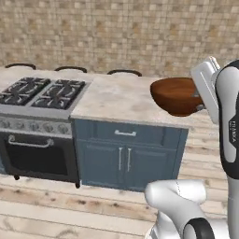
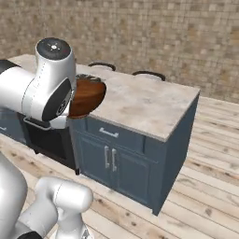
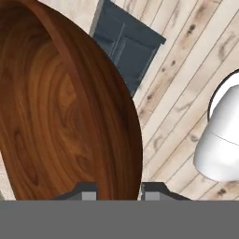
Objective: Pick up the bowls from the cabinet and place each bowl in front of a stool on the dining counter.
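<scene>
Reddish-brown bowl [image 1: 175, 95] held up in the air at the near right end of the desk [image 1: 121, 100], rim pinched, hanging over the floor in front of the desk rather than resting on it. Seen in hand view as wood-grained interior [image 3: 60, 107] with wall running between the two finger tips. Claw [image 3: 119, 191] closed narrow on the bowl's rim; one tip inside, one outside.

Step in hand, judged: carrying first bowl to the desk, placement not yet done. Next move calls for reaching further across toward the far edge, where stool backrests [image 1: 124, 72] peek up, then lowering until the base sits flat in front of one stool, then opening the claw. Risk: bowl held tilted, could tip on release if not levelled.

Gas cooktop [image 1: 42, 92] at the left end of the desk, oven below; blue base doors [image 1: 123, 158] under the top.

Hidden or unclear: claw itself covered by arm in right base view. Stools cut to thin black arcs, seats hidden behind desk. In right base view [image 2: 86, 95] bowl half covered by the arm joint.
</scene>
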